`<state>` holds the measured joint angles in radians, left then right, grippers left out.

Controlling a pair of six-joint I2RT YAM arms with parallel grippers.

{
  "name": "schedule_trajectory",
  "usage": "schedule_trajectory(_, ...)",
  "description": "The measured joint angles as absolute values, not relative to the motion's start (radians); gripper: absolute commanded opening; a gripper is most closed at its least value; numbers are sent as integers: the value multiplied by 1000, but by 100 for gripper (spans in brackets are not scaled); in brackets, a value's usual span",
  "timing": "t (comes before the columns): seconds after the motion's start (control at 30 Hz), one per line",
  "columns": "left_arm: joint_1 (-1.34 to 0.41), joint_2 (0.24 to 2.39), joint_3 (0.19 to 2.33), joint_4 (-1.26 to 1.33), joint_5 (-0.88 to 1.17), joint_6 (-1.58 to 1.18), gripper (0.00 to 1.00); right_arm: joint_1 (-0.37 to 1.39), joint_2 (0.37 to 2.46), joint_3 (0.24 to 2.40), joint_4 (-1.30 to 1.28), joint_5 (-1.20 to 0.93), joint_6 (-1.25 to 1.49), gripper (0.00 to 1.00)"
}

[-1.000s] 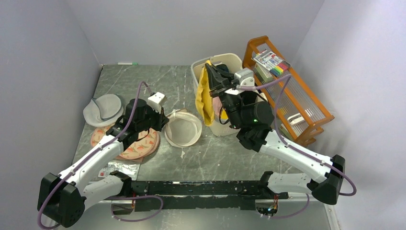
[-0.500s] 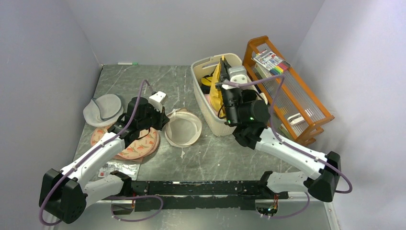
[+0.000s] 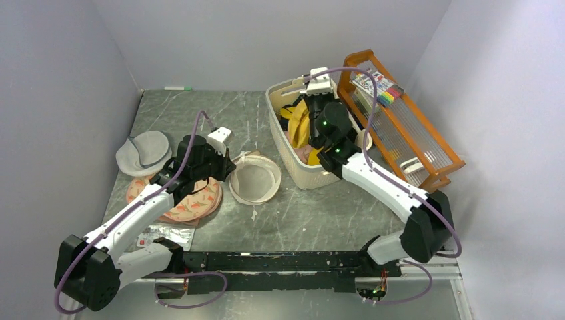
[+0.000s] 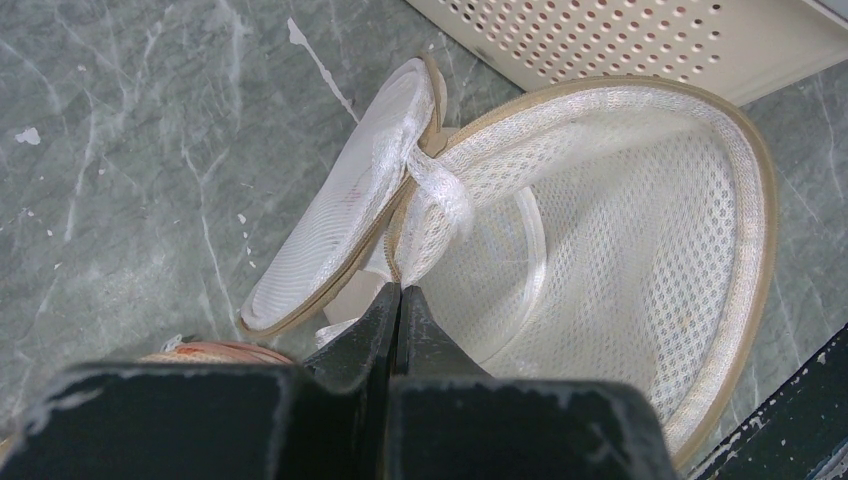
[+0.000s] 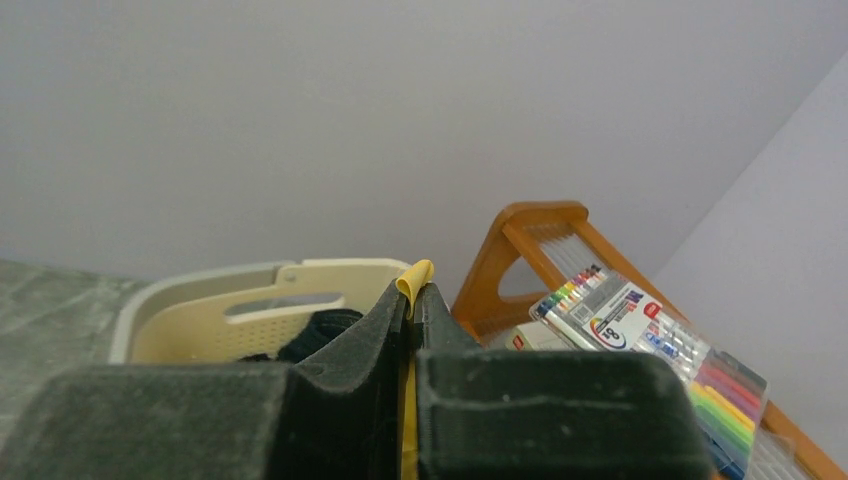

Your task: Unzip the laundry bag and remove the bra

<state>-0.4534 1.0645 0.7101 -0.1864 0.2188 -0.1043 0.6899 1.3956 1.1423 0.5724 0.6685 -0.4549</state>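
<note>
The cream-white mesh laundry bag point(image 3: 254, 179) lies unzipped and open on the table, its lid folded back point(image 4: 345, 205) from the empty bowl point(image 4: 620, 220). My left gripper point(image 3: 230, 165) is shut on the bag's mesh by the hinge, as the left wrist view shows point(image 4: 398, 290). My right gripper point(image 3: 308, 100) is over the cream basket point(image 3: 293, 167) and shut on the mustard-yellow bra point(image 3: 300, 125), which hangs down into the basket. In the right wrist view a fold of the bra point(image 5: 415, 275) pokes out between the shut fingertips point(image 5: 412, 292).
A grey round bag point(image 3: 143, 152) and a pink printed bag point(image 3: 183, 203) lie left of the laundry bag, with a foil packet point(image 3: 163, 235) nearer. A wooden rack point(image 3: 406, 133) holding a marker pack point(image 3: 376, 87) stands right of the basket. A pink garment point(image 3: 312, 155) lies in the basket.
My right arm has swung right and down from the basket's left side to over the basket, carrying the bra, which now hangs inside it. The left arm has barely moved.
</note>
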Motion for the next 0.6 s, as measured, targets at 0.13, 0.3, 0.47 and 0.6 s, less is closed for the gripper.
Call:
schedule_trajectory(0.13,-453,1064,710,-186,219,-104,7,660,1456,1178,544,686,-447,0)
schedule_trajectory(0.3,-453,1065,711,-187,219,-104,7,631,1502,1228,525,688,-444,0)
schedule_trajectory(0.47,-453,1074,712,-187,219,-104,7,599,1579,1288,532,676,-426,0)
schedule_trajectory(0.6,-453,1086,714,-189,219,-104,8,582,1687,1332,532,665,-418,0)
